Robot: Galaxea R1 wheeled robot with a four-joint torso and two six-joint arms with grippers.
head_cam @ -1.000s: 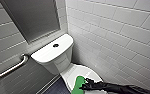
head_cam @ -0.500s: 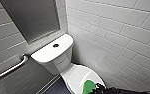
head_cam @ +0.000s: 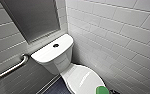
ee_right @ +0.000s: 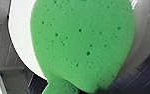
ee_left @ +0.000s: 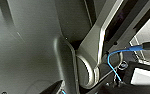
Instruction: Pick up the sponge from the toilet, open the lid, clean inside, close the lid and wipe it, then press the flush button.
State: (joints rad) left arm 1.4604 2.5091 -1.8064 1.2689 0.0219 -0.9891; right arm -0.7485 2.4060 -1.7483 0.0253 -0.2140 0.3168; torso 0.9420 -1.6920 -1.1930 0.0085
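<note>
In the head view, the small bright green soft sponge (head_cam: 102, 90) has slid down the closed white oval lid (head_cam: 81, 80) toward its front edge over the last second, and the dark arm that lay across the lid has drawn back with it. The white glossy ceramic toilet (head_cam: 66, 60) sits where it did, so the camera has not moved. I read this as a stroke along the shut lid. Whether it is the final wipe or comes before the lid is opened, I cannot tell. The small round dark flush button (head_cam: 56, 45) sits untouched in the tank top. Counted here: one toilet, one sponge, one button, one curved metal grab rail (head_cam: 11, 68) and one dark grey wall panel (head_cam: 33, 17). The left wrist view gives grey moulded robot parts and one thin blue cable (ee_left: 113, 57), and I cannot tell whether the left gripper is apart or together. In the right wrist view the one sponge looms large over the lid and the dark blue tiled floor (ee_right: 143, 72). Its near end is squeezed to a narrow neck, so I judge the right gripper (ee_right: 63, 90) clamped on it.
</note>
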